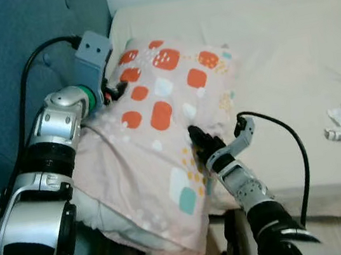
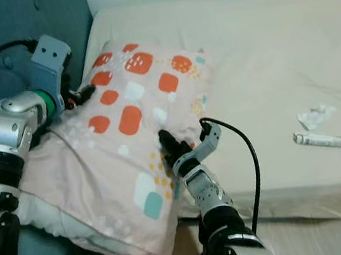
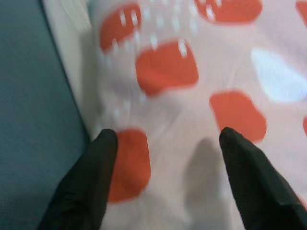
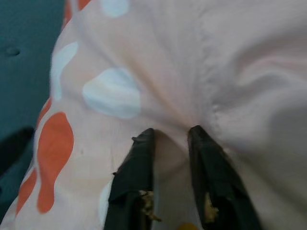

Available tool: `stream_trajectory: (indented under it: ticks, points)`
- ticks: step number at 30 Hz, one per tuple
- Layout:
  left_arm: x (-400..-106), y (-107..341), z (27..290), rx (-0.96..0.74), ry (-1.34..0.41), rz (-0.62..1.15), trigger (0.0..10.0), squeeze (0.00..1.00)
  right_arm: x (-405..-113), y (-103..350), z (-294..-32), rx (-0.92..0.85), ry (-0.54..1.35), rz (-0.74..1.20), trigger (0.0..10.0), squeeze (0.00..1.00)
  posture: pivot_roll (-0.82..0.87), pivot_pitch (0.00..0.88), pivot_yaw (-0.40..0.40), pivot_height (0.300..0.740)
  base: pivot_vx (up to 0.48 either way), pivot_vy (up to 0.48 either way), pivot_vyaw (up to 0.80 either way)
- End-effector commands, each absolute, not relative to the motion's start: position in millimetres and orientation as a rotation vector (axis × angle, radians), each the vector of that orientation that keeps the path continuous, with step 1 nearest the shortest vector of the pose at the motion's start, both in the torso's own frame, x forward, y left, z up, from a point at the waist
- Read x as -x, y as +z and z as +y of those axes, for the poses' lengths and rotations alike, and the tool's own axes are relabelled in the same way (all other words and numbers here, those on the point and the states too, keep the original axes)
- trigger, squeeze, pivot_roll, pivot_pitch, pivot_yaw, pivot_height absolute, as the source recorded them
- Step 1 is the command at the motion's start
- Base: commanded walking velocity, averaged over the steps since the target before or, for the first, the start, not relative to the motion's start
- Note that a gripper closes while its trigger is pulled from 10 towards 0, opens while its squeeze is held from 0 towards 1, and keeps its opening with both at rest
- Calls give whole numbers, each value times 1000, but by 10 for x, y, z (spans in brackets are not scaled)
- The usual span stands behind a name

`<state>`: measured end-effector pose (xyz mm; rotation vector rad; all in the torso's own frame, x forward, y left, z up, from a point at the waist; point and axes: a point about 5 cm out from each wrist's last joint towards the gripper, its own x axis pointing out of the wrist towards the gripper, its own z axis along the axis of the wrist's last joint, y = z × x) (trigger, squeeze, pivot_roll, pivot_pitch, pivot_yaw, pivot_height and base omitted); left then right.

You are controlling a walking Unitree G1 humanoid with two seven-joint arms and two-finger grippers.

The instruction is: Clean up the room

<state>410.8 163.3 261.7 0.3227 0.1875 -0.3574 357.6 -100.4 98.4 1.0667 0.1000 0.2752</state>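
Our right gripper (image 4: 170,143) pinches a fold of the pillow (image 1: 160,142), which overhangs the bed (image 1: 288,52); our left gripper (image 3: 165,143) stands spread against it. That thin pinch could slip.

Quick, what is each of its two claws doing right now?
Left end effector: open, fingers spread against the patterned pillow.
Right end effector: shut on a fold of the pillow's fabric.

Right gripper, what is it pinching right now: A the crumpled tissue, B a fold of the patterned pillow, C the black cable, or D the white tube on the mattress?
B: the right gripper has its fingers closed on a bunched fold of the pillow.
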Motion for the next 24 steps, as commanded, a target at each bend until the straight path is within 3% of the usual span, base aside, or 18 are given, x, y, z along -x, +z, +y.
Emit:
stream_trajectory:
  ticks: [1,6,12,18,19,20,24]
  points:
    - [-4124,2560,1699,-269,-350,248,10000,1000,-3529,838,-973,-1128,223,167,10000,1000,284,234,56,582,0,0,0]
    - [-4138,2490,1711,-210,-349,313,10000,1000,-3535,775,-1008,-1141,167,205,10000,1000,285,246,73,582,0,0,0]
    - [-4150,2473,1766,-193,-319,364,10000,1000,-3498,583,-1249,-1106,-83,289,10000,1000,296,260,91,582,0,0,0]
    - [-4133,2291,1817,-267,-303,452,10000,1000,-3426,456,-1417,-1089,-210,315,10000,1000,299,268,101,582,0,0,0]
    - [-4126,2232,1809,-274,-307,470,10000,467,-3408,428,-1430,-1087,-225,323,10000,1000,296,270,105,582,0,0,0]
    - [-4113,2129,1758,-264,-326,502,10000,0,-3360,356,-1436,-1056,-257,360,10000,1000,296,270,105,582,0,0,0]
    - [-4111,2085,1684,-244,-346,508,10000,0,-3332,318,-1422,-1037,-262,378,10000,1000,289,274,108,582,0,0,0]
